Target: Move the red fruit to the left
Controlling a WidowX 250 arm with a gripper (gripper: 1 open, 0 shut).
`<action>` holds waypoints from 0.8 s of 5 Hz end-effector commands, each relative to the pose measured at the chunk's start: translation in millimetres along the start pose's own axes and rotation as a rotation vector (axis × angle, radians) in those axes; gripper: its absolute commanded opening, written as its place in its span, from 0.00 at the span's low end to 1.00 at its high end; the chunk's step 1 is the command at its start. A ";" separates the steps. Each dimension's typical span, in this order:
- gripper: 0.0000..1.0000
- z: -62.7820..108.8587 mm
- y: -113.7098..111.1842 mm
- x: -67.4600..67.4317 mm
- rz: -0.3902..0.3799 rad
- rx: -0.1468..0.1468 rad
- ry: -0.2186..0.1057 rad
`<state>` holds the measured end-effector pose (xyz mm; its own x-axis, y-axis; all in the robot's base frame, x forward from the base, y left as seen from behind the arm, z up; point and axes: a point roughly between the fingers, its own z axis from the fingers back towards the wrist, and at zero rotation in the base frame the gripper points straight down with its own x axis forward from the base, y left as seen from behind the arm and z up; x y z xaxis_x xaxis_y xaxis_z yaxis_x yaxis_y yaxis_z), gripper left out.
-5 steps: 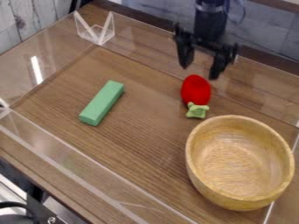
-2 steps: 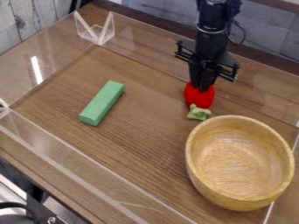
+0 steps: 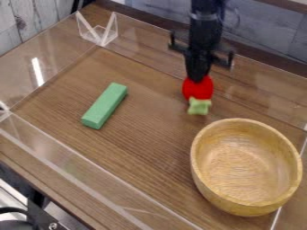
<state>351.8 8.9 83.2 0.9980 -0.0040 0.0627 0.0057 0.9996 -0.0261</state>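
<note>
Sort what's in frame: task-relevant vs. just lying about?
Job in hand:
- red fruit
- gripper, shut on the red fruit

Lying about:
- green block, left of the fruit
- wooden bowl, front right
- clear stand, back left

Here's the black robot arm (image 3: 206, 18), dropping in from the top edge, straight as a post, its upper part cut off by the picture's edge. The wrist stands vertical, with a short dark crossbar jutting out on either side. Below it the black two-finger gripper (image 3: 198, 79) points straight down, hand square and untilted. The jaws are pinched in tight, drawn so close they read as one narrow dark stem. The tips are clamped from above on the top of the small red toy strawberry (image 3: 198, 89).
</note>
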 end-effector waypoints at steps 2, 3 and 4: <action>0.00 54.7 53.5 2.9 0.070 -0.003 -0.147; 0.00 58.3 78.3 2.0 0.109 0.007 -0.150; 0.00 55.6 96.5 4.3 0.146 0.019 -0.148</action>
<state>344.8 103.3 115.1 0.9778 0.1589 0.1369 -0.1540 0.9870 -0.0455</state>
